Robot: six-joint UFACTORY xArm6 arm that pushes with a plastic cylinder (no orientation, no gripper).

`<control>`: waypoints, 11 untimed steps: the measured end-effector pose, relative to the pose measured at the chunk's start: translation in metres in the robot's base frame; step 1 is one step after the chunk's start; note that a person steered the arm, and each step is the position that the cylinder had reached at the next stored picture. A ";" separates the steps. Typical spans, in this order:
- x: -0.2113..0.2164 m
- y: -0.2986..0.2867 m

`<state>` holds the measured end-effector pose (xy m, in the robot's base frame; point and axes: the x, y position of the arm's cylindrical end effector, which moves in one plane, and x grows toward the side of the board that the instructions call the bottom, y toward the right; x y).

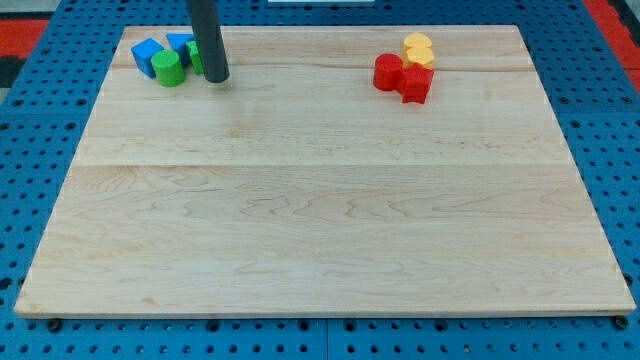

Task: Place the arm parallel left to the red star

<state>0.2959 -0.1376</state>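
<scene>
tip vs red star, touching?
Apart. The camera view shows my tip at the view's top left by the green cylinder, bare board separating it from the red star.

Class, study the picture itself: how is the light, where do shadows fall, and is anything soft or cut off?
Camera view: light is even and diffuse, no glare on the wooden board; my tip casts only a faint shadow; the red star and green cylinder look slightly soft; the rod is cut off at the view's top.

We saw a dark grey rod (207,40), two blue blocks (147,54), a green cylinder (169,69), a red cylinder (388,72), a red star (416,84), and yellow blocks (418,48) on the pale wooden board (320,220).
</scene>
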 end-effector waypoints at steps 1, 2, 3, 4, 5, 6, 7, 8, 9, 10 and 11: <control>0.000 0.000; 0.000 0.000; -0.002 0.000; -0.002 0.000; -0.002 0.000; 0.012 0.014; 0.043 0.068; 0.043 0.082; 0.043 0.108; 0.043 0.110; 0.043 0.110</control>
